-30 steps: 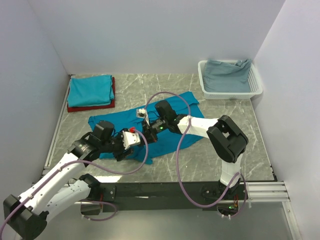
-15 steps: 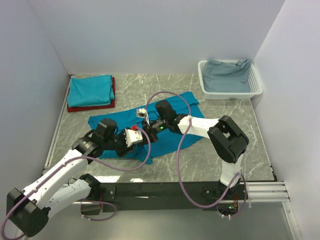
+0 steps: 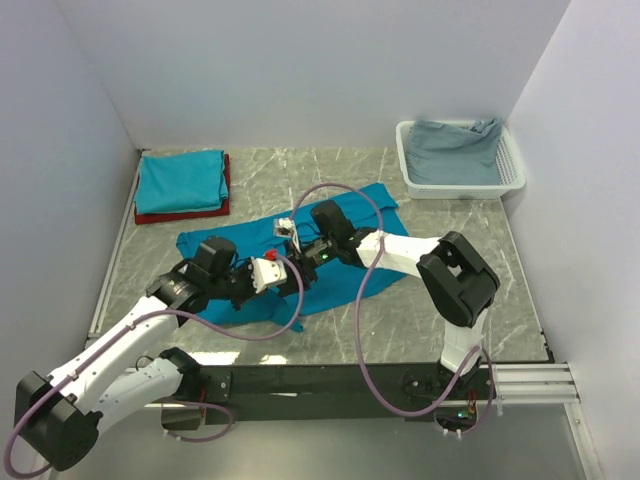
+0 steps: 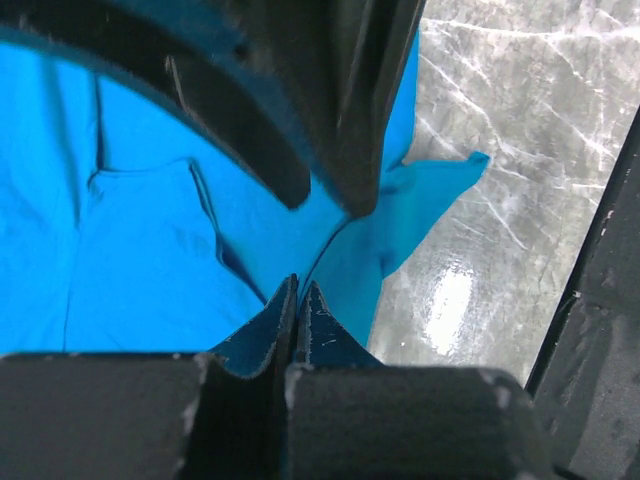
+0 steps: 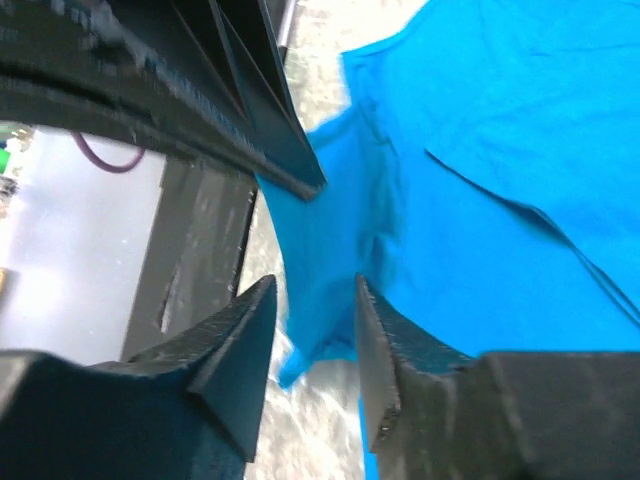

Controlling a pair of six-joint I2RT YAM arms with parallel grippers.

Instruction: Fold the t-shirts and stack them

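Left gripper is pinched tight on a fold of the spread-out teal t-shirt, mid-table. Right gripper is right beside it, jaws apart over the same cloth. Further back there's a folded teal shirt on a dark red one far left, and a white basket of grey-blue cloth far right.

Only a rim of the dark red t-shirt shows beneath the folded teal t-shirt. Left gripper and right gripper meet over the spread teal t-shirt, covering its middle (fingertips too small to read from above); both wrist views crop it.
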